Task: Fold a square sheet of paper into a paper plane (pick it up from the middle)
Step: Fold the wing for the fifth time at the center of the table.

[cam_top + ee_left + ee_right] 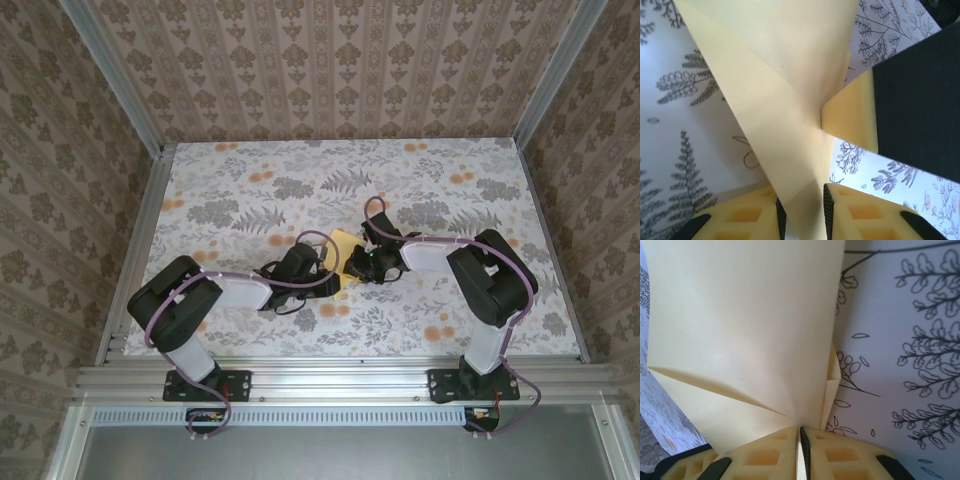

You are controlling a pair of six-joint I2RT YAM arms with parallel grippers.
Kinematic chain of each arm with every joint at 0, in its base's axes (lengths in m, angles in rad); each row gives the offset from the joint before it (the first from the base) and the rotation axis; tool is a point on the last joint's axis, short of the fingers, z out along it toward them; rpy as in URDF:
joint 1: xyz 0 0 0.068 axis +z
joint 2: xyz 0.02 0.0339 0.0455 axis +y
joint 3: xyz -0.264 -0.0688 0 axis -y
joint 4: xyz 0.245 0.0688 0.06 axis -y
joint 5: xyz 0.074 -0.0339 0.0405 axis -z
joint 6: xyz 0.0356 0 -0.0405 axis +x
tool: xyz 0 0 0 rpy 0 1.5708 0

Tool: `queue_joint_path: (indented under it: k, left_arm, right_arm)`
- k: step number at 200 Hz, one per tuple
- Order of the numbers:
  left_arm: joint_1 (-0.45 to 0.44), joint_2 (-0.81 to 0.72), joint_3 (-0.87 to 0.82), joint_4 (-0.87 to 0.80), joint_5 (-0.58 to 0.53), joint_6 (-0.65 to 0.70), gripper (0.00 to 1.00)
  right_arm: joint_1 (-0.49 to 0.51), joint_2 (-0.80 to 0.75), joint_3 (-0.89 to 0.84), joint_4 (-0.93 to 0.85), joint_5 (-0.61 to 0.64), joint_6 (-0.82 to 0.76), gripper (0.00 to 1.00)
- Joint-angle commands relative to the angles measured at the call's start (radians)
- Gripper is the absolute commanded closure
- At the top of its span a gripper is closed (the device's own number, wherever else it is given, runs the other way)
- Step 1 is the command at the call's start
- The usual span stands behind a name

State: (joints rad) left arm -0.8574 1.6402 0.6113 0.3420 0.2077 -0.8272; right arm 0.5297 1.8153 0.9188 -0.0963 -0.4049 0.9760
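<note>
Ok so both arms are stretched into the middle of the table (230,200) with their tips nearly meeting. The paper (344,243) is right there between them, about dead centre of the flowery tabletop. From above, just a small yellow patch of it peeks out past the black wrists. The right gripper (801,432) is clamped tight on it. In its own wrist cam the two yellow pads are pressed together with only the thin edge of the paper in the slit. The sheet fans out from that pinch, with a sharp crease running off to the left and a little flap sticking out on the right, so it's definitely not a flat square. The left gripper (801,194) is the iffy one: its jaws sit a bit apart, and a long folded band of paper runs down from the upper left straight through the gap. Whether it's actually squeezing the paper or just has it loose in there, I honestly can't tell. In that same left cam one of the right gripper's fingers (852,117) comes in from the right side, its pad tip touching the paper at the fold.
</note>
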Motion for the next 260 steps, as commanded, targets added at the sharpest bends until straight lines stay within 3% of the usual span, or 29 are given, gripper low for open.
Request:
queue_joint_path:
  k: [1,63,105,189,260]
  left_arm:
    - [-0.014,-0.050,-0.022,0.017,-0.052,-0.029,0.74]
    - [-0.032,-0.039,-0.011,-0.006,-0.048,-0.011,0.82]
    - [-0.032,-0.045,0.009,-0.085,-0.089,0.076,0.89]
    - [-0.038,-0.074,0.024,-0.168,-0.169,0.459,0.96]
    - [-0.089,-0.071,0.028,-0.174,-0.227,0.669,0.97]
  right_arm:
    - [-0.003,0.041,-0.039,-0.067,0.068,0.043,0.85]
    - [-0.004,0.043,-0.031,-0.076,0.065,0.048,0.85]
    - [-0.017,0.010,-0.027,-0.060,0.032,0.045,0.83]
    - [-0.096,-0.235,-0.096,0.051,0.012,0.091,0.58]
    - [-0.103,-0.225,-0.105,0.129,-0.039,0.246,0.42]
